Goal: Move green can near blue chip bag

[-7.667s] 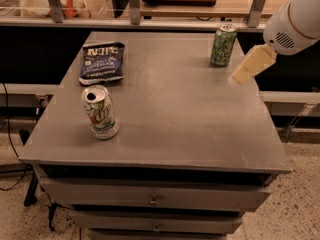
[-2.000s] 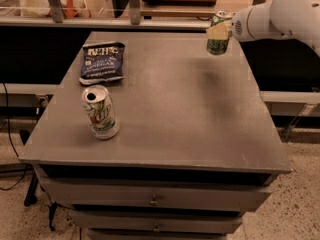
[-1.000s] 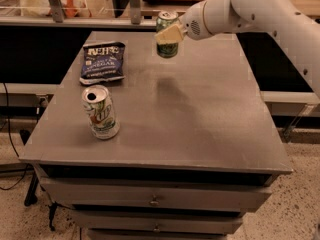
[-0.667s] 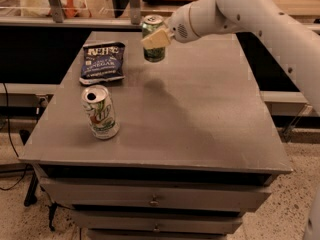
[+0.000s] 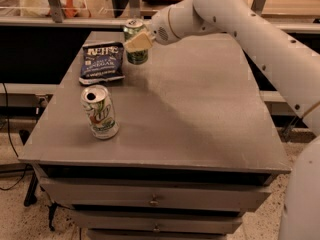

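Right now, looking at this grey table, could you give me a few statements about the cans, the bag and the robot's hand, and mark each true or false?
1. The gripper is closed around the slim green can with pale squiggles. True.
2. The green can is lying on its side. False: it is upright.
3. The flat dark-blue chip bag lies on the grey table, close beside the green can. True.
4. The white can with a green-and-red logo stands at the table's far edge. False: it stands near the front edge, nearer the camera than the bag.
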